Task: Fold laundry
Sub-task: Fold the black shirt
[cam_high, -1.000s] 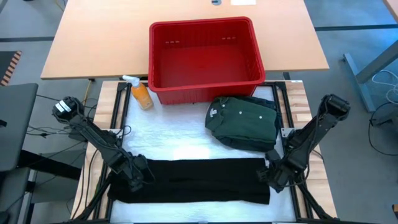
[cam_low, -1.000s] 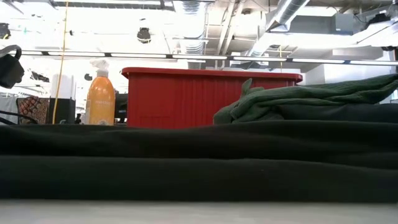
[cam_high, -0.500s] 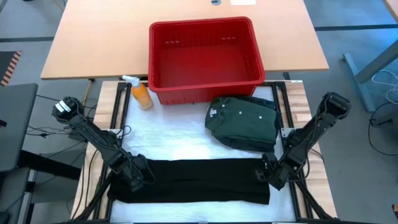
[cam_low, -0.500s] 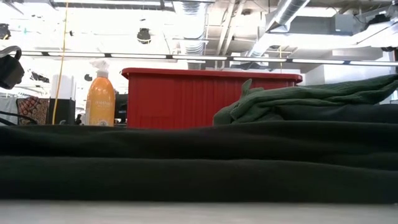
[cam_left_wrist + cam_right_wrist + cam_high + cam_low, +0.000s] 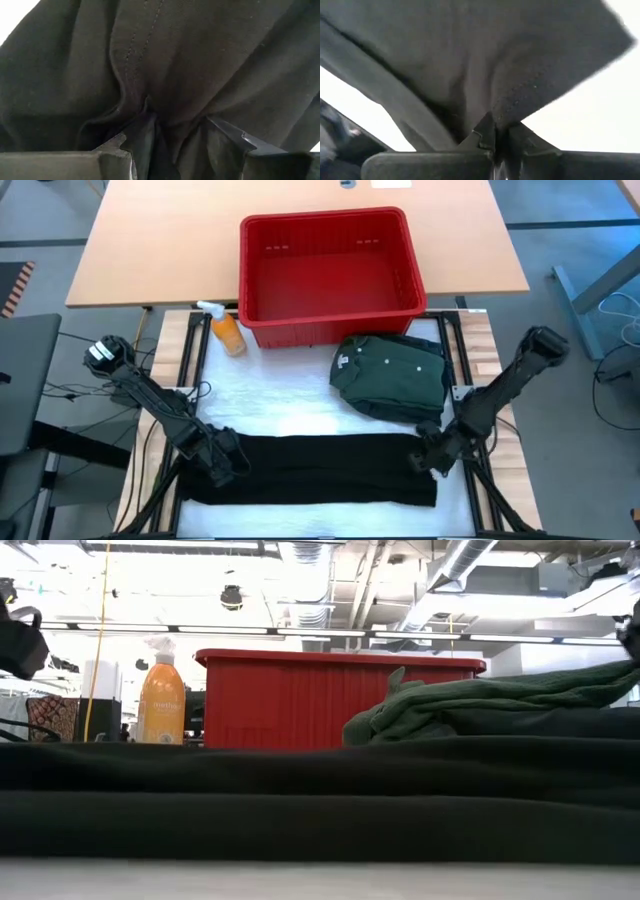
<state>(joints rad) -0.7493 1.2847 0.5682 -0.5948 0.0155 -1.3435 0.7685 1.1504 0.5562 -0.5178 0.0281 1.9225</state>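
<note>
Right end effector [image 5: 428, 457] pinches the black garment's [image 5: 320, 470] right edge; left end effector [image 5: 222, 463] is part open at its left.

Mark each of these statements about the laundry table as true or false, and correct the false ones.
1. The red plastic basket holds a pile of clothes. False: its inside shows empty.
2. The black garment lies as a long folded band across the near edge of the table. True.
3. The right gripper is shut on the black garment's right end. True: the right wrist view shows cloth pinched between its fingers.
4. The green buttoned shirt is spread flat and unfolded. False: it sits folded, beside the basket.
5. The orange spray bottle stands to the right of the basket. False: it is at the basket's left corner.
6. The left gripper is at the black garment's left end. True.
</note>
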